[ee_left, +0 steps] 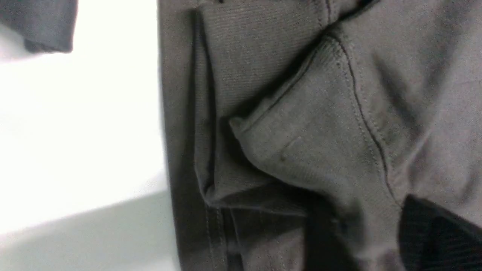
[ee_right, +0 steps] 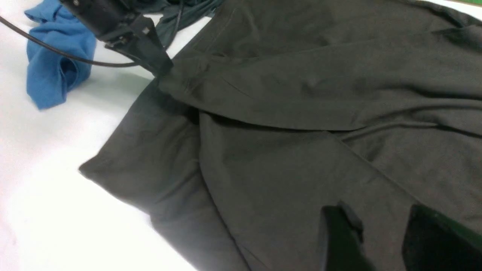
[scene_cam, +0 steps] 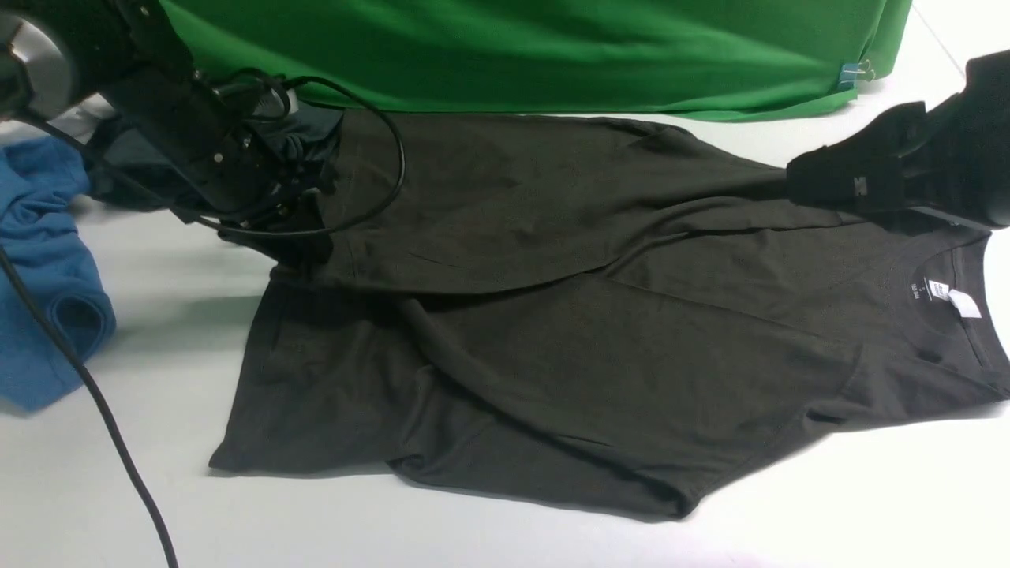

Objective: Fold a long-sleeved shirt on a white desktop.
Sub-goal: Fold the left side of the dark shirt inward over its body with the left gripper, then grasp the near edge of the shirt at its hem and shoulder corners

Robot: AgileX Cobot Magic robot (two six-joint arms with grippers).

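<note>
**Subject.** The long-sleeved shirt [scene_cam: 552, 331] lies spread on the white counter [scene_cam: 868, 505], filling the centre of the front view and running out to 3 o'clock. Its crew neck points to 3 o'clock, with the white neck label [scene_cam: 951, 298] showing inside the collar. The hem lies toward 8 o'clock. The far portion is folded over the body, and its edge runs slantwise from 2 o'clock down toward 9 o'clock. A second fold lies along the near side, between 4 and 7 o'clock.

**Left tool.** The left tool [scene_cam: 304, 237] sits at 10 o'clock, its tip touching the shirt's left end where the folded layer stops. In the right wrist view the same tip [ee_right: 158, 66] meets that cloth edge. The left wrist view is filled with stitched, ribbed fabric [ee_left: 301, 143], with two dark fingers [ee_left: 433, 233] at the frame edge. The jaws are apart, not clamped on the cloth.

**Right tool.** The right tool [scene_cam: 821, 185] stands at 2 o'clock over the shoulder area. In its own wrist view the tool [ee_right: 378, 214] has its jaws apart, with flat shirt cloth visible through the gap and nothing held between them.

**Surroundings.**
- A blue shirt [scene_cam: 47, 260] lies bunched at 9 o'clock, apart from the subject.
- A dark teal garment [scene_cam: 126, 170] lies behind the left arm at 10 o'clock.
- A green cloth [scene_cam: 552, 47] lies along 12 o'clock.
- A black cable [scene_cam: 102, 410] trails from 9 toward 7 o'clock.
</note>
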